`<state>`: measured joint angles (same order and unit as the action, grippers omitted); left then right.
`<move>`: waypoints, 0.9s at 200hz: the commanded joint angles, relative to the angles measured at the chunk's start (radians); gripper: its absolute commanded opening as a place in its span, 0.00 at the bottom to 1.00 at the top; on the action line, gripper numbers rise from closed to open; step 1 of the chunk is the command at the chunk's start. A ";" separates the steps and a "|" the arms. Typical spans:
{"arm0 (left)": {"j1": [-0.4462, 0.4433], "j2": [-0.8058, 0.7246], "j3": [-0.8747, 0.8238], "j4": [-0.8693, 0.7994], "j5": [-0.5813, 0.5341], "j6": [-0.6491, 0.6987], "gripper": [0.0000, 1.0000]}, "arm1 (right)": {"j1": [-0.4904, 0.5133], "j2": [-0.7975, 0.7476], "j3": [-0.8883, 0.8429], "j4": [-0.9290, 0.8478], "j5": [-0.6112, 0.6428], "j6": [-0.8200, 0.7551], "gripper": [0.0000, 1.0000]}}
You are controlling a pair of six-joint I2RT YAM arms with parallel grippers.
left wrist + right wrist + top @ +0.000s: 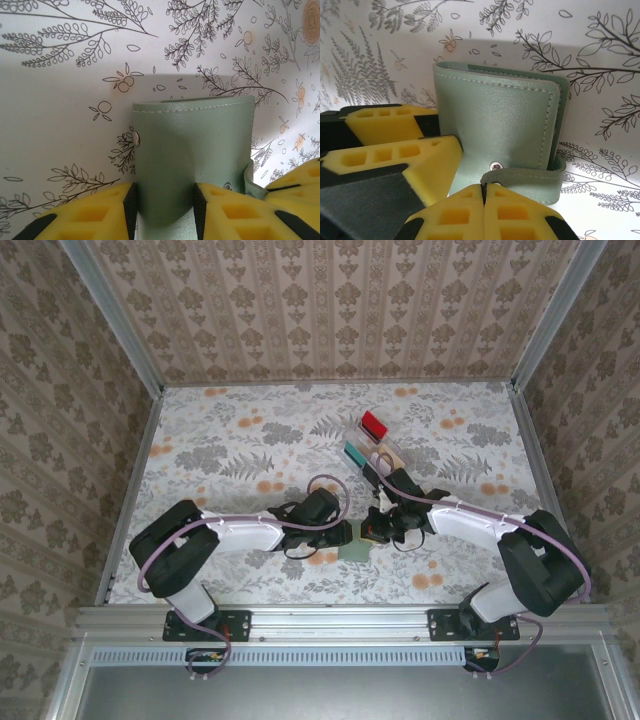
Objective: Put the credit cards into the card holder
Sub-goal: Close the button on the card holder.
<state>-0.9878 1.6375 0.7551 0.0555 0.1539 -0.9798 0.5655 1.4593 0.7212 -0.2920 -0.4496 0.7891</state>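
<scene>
Wallet (192,150) folded shut, strap (530,175) unsnapped. My left gripper (162,200) clamps the wallet's left side; my right gripper (485,192) pinches the strap's end. Hold left firm, peel cover open slowly. Cards (374,423) sit beyond the wallet.

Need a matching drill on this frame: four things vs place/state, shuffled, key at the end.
Things:
1 red card
2 teal card
3 card holder
4 right hand

Place or state:
A shut on the strap
B farthest from the arm bases
C sage green, folded
D beside the red one, nearer the arms

Pairs: 1-B, 2-D, 3-C, 4-A
</scene>
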 commanded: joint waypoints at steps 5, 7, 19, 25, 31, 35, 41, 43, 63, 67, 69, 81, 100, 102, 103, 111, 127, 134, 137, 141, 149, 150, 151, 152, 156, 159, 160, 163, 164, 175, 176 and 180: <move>-0.005 0.008 -0.002 0.019 0.010 -0.018 0.37 | 0.008 0.024 0.021 0.023 0.012 0.030 0.00; -0.005 0.008 -0.002 0.019 0.008 -0.019 0.37 | 0.008 0.025 0.021 0.022 0.016 0.033 0.00; -0.006 0.009 -0.002 0.020 0.010 -0.019 0.37 | 0.008 0.028 0.021 0.021 0.040 0.046 0.00; -0.005 0.009 -0.002 0.019 0.010 -0.019 0.37 | 0.008 0.029 0.022 0.022 0.046 0.050 0.00; -0.007 0.009 -0.003 0.019 0.010 -0.018 0.37 | 0.008 0.036 0.023 0.025 0.046 0.051 0.00; -0.006 0.009 -0.004 0.021 0.009 -0.019 0.37 | 0.007 0.039 0.024 0.026 0.044 0.053 0.00; -0.006 0.009 -0.004 0.020 0.009 -0.020 0.37 | 0.008 0.045 0.026 0.027 0.043 0.053 0.00; -0.007 0.009 -0.004 0.020 0.009 -0.019 0.37 | 0.008 0.046 0.027 0.026 0.043 0.054 0.00; -0.007 0.008 -0.004 0.021 0.011 -0.020 0.36 | 0.008 0.065 0.033 0.018 0.052 0.058 0.00; -0.007 0.009 -0.003 0.021 0.012 -0.020 0.37 | 0.008 0.067 0.033 0.020 0.050 0.057 0.00; -0.007 0.009 -0.003 0.021 0.011 -0.020 0.37 | 0.008 0.068 0.034 0.020 0.050 0.057 0.00; -0.007 0.009 -0.002 0.018 0.011 -0.020 0.37 | 0.008 0.075 0.034 0.026 0.046 0.058 0.00; -0.007 0.009 -0.002 0.018 0.010 -0.020 0.37 | 0.009 0.079 0.032 0.034 0.046 0.060 0.00; -0.007 0.008 0.000 0.018 0.011 -0.020 0.37 | 0.010 0.080 0.032 0.036 0.046 0.061 0.00; -0.007 0.008 0.000 0.018 0.011 -0.020 0.37 | 0.010 0.081 0.032 0.036 0.045 0.061 0.00; -0.006 0.008 0.001 0.018 0.012 -0.020 0.37 | 0.010 0.085 0.033 0.035 0.043 0.061 0.00; -0.007 0.010 0.000 0.017 0.012 -0.019 0.37 | 0.011 0.092 0.035 0.033 0.040 0.061 0.00; -0.006 0.012 0.002 0.018 0.012 -0.019 0.37 | 0.013 0.094 0.036 0.032 0.041 0.061 0.00; -0.007 0.012 0.001 0.017 0.012 -0.019 0.37 | 0.013 0.097 0.036 0.030 0.041 0.060 0.00; -0.007 0.012 0.002 0.018 0.013 -0.020 0.37 | 0.014 0.099 0.038 0.028 0.040 0.058 0.00; -0.006 0.013 0.003 0.017 0.013 -0.020 0.37 | 0.017 0.105 0.040 0.020 0.037 0.052 0.00; -0.007 0.014 0.003 0.018 0.013 -0.020 0.37 | 0.017 0.106 0.040 0.019 0.037 0.052 0.00; -0.007 0.014 0.003 0.018 0.013 -0.020 0.37 | 0.017 0.106 0.041 0.017 0.038 0.051 0.00; -0.007 0.014 0.002 0.017 0.013 -0.020 0.37 | 0.018 0.107 0.042 0.017 0.037 0.050 0.00; -0.007 0.013 0.003 0.018 0.013 -0.020 0.37 | 0.019 0.110 0.044 0.011 0.040 0.048 0.00; -0.007 0.014 0.004 0.018 0.012 -0.020 0.37 | 0.020 0.112 0.045 0.005 0.043 0.046 0.00; -0.007 0.014 0.003 0.019 0.013 -0.020 0.36 | 0.021 0.113 0.046 0.003 0.046 0.045 0.00; -0.006 0.015 0.002 0.019 0.013 -0.021 0.37 | 0.022 0.116 0.047 -0.001 0.049 0.044 0.00; -0.006 0.015 0.003 0.019 0.013 -0.021 0.37 | 0.022 0.117 0.046 -0.003 0.050 0.044 0.00; -0.006 0.015 0.003 0.020 0.013 -0.021 0.36 | 0.025 0.125 0.047 -0.011 0.053 0.038 0.00; -0.006 0.015 0.004 0.020 0.013 -0.021 0.36 | 0.025 0.125 0.047 -0.011 0.054 0.037 0.00; -0.007 0.015 0.004 0.019 0.014 -0.022 0.36 | 0.027 0.128 0.046 -0.012 0.054 0.035 0.00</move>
<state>-0.9878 1.6417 0.7551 0.0563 0.1532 -0.9909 0.5774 1.5455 0.7589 -0.2657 -0.4305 0.8394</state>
